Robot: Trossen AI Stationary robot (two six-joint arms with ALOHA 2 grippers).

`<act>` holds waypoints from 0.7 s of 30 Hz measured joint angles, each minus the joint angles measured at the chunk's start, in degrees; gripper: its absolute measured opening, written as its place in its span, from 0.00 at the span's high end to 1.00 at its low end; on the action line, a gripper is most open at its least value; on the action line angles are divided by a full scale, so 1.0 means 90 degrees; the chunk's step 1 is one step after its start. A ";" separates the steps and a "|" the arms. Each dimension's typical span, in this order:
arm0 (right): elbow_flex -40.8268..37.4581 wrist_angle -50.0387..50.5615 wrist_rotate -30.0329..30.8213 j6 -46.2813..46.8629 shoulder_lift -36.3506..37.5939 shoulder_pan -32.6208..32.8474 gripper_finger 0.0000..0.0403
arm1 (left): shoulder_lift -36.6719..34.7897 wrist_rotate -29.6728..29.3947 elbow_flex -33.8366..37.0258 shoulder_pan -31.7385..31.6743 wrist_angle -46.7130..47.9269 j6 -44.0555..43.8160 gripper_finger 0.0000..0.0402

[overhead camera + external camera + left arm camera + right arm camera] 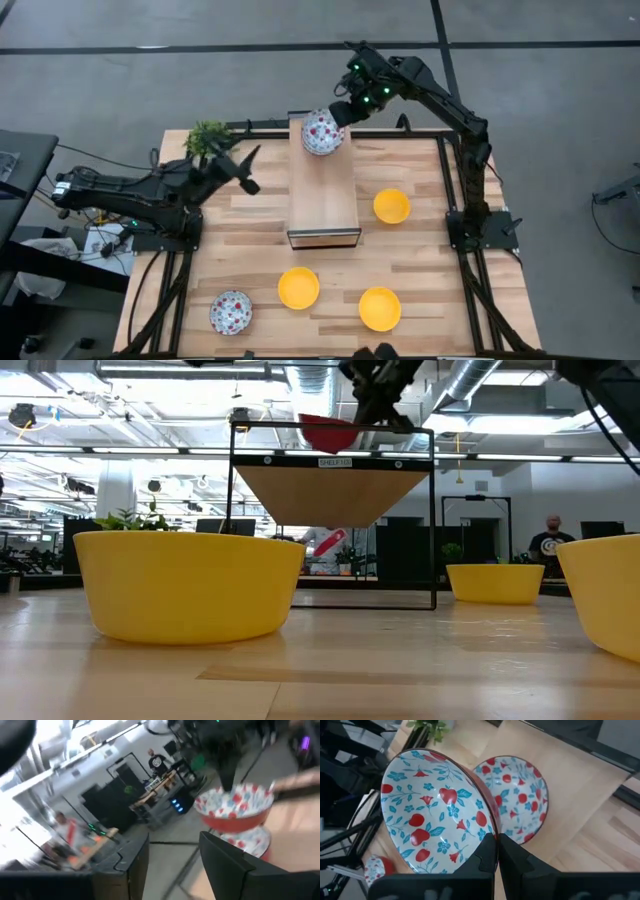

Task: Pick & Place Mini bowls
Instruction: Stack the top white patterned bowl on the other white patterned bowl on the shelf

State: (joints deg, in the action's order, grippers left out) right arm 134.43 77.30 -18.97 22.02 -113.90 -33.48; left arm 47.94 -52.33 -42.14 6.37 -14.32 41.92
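the right end effector [496, 851] is clamped on the rim of a floral bowl [432, 810], held tilted just above a second floral bowl [517, 795] on the raised shelf [322, 195], while the left end effector [245, 168] (fingers apart) hangs near the potted plant [207, 136], with three yellow bowls [298, 287] on the wooden surface [420, 260] below.

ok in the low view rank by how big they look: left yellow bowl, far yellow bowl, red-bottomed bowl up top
1. Left yellow bowl, though it is nearest the camera.
2. Far yellow bowl.
3. Red-bottomed bowl, partly hidden by the right gripper.
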 joint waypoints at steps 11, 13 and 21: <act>-0.0005 -0.0302 -0.0204 -0.0069 -0.0463 -0.0233 1.00 | -0.1633 0.0825 0.1183 -0.0004 0.0013 -0.2745 0.57; -0.0005 -0.0344 -0.0228 -0.0076 -0.0581 -0.0236 1.00 | -0.1750 0.0966 0.1383 0.0000 0.0026 -0.3078 0.57; -0.0002 -0.0299 -0.0237 -0.0119 -0.0702 -0.0352 1.00 | -0.1827 0.1229 0.1886 -0.0002 0.0015 -0.4095 0.57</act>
State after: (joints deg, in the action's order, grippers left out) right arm 134.41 74.61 -21.10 20.95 -120.22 -36.64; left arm 31.50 -41.27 -25.17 6.35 -14.18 5.07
